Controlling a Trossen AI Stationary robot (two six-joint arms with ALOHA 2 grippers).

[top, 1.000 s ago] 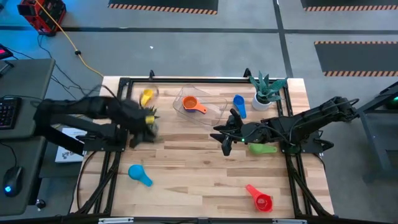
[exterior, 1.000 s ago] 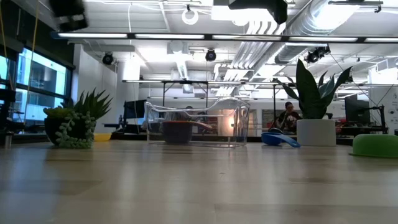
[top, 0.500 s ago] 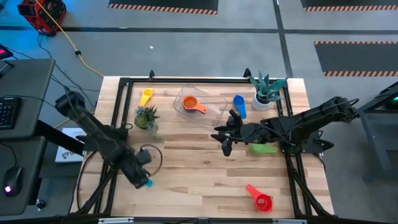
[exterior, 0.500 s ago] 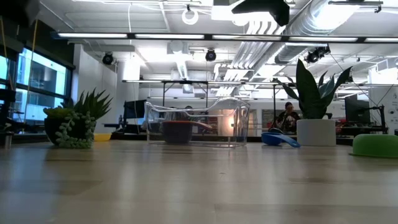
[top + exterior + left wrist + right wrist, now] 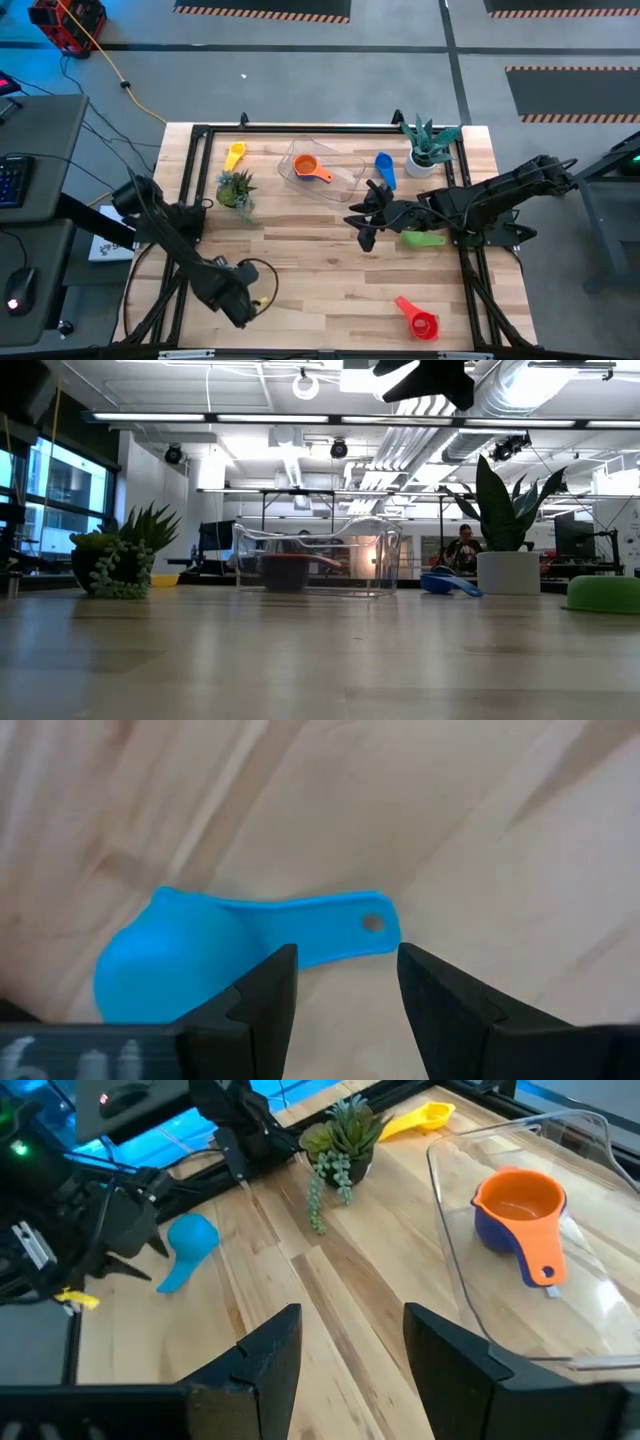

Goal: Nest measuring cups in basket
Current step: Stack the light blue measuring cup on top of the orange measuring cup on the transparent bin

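Arm hides light blue cup (image 5: pixel 210 945)

Seven measuring cups (image 5: pixel 312 169) — one basket (image 5: pixel 345 178) — two potted plants (image 5: pixel 235 187).

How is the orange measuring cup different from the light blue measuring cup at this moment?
1. The orange measuring cup sits inside the clear basket; the light blue measuring cup lies on the bare table.
2. The orange cup stands upright, nested in a dark blue cup; the light blue cup lies alone with its bowl facing down.
3. The left gripper is over the light blue cup's handle, jaws open; no gripper is near the orange one.

Both are round scoops with short handles.
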